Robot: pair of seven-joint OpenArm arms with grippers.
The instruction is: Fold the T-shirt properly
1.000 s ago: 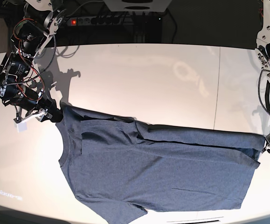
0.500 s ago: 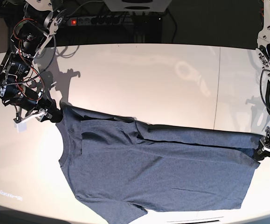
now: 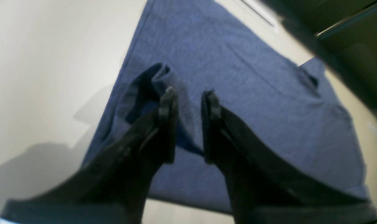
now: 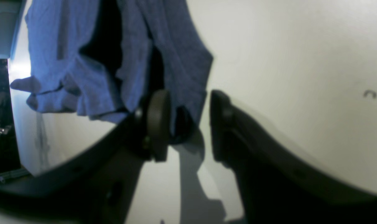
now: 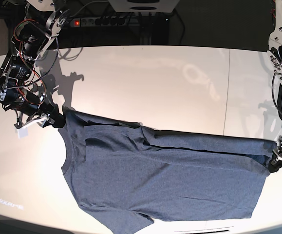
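base view shows the t-shirt [image 5: 165, 183] lying spread on the white counter [image 5: 155, 83], on the near half of it, with the round collar toward that view's left side and the bottom hem toward the right. the far edge of the cloth is folded over and makes a long band from the shoulder to the hem. the right pincer [image 5: 53, 119] is at the far left corner of the shirt, at the shoulder. in the right wrist view its two dark fingers [image 4: 157, 121] stand apart and a hanging edge of the blue cloth lies between them, against the inner side of one finger; if they really pinch it, i cannot tell. the left pincer [image 5: 276, 163] is at the far right corner of the shirt, at the hem. in the left wrist view its fingers [image 3: 168, 102] have a narrow gap, and a raised fold of cloth [image 3: 151, 81] is just beside one finger, with the fabric below them; whether some cloth is caught between them i cannot tell. a power strip [image 5: 102, 21] with a red light lies behind the counter.
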